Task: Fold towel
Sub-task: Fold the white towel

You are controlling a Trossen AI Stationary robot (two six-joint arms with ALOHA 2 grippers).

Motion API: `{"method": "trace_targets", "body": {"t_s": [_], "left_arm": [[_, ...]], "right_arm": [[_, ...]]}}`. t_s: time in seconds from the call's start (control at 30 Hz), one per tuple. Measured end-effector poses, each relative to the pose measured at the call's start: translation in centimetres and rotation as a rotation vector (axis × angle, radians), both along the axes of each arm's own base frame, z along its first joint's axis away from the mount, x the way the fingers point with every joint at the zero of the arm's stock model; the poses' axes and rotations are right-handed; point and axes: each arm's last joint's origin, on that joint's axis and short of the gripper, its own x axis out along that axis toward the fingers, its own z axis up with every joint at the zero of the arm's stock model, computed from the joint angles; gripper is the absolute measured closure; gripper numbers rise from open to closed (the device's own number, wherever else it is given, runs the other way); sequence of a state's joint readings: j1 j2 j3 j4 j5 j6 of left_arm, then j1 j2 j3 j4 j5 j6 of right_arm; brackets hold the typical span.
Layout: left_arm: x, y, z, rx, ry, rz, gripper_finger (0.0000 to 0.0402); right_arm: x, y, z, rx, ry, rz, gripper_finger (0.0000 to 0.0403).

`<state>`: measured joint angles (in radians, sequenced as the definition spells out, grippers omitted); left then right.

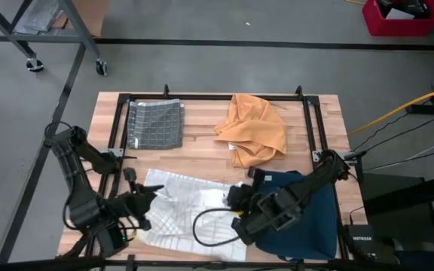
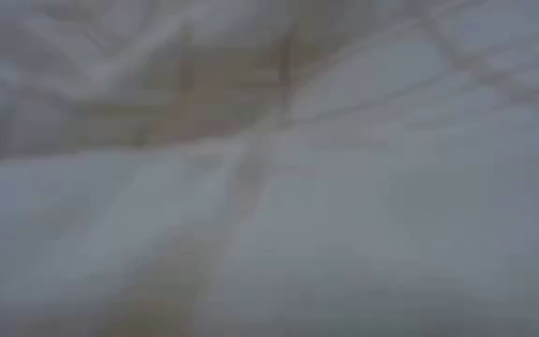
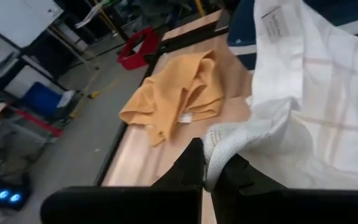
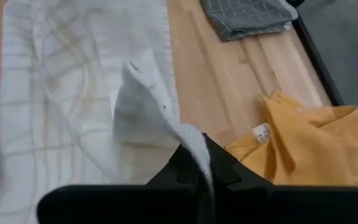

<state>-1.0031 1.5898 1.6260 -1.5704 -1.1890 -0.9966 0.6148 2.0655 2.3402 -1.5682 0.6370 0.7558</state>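
The white towel (image 1: 179, 207) is held up above the tabletop's (image 1: 202, 150) near part, each corner pinched by a closed left tool (image 3: 207, 177) and right tool (image 4: 201, 168), fold barely begun.

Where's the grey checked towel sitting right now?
High view: the grey checked towel lies folded at the table's far left corner, left of the orange cloth, beyond the white towel.
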Motion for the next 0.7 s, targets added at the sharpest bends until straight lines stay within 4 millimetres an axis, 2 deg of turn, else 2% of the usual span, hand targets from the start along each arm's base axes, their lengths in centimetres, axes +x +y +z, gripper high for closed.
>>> {"method": "trace_targets", "body": {"t_s": [0.17, 0.4, 0.7], "left_arm": [[0.7, 1.5, 0.7, 0.007, 0.006, 0.038, 0.0401], [-0.9, 4.1, 3.2, -0.081, -0.052, 0.046, 0.0401], [-3.0, 6.8, 5.3, -0.149, -0.002, -0.011, 0.0401]], "right_arm": [[0.4, -0.8, 0.1, -0.017, 0.029, 0.027, 0.0402], [-0.2, -1.3, 1.2, -0.005, 0.019, 0.046, 0.0402], [-3.2, -3.3, 5.2, 0.038, -0.092, 0.037, 0.0402]]}}
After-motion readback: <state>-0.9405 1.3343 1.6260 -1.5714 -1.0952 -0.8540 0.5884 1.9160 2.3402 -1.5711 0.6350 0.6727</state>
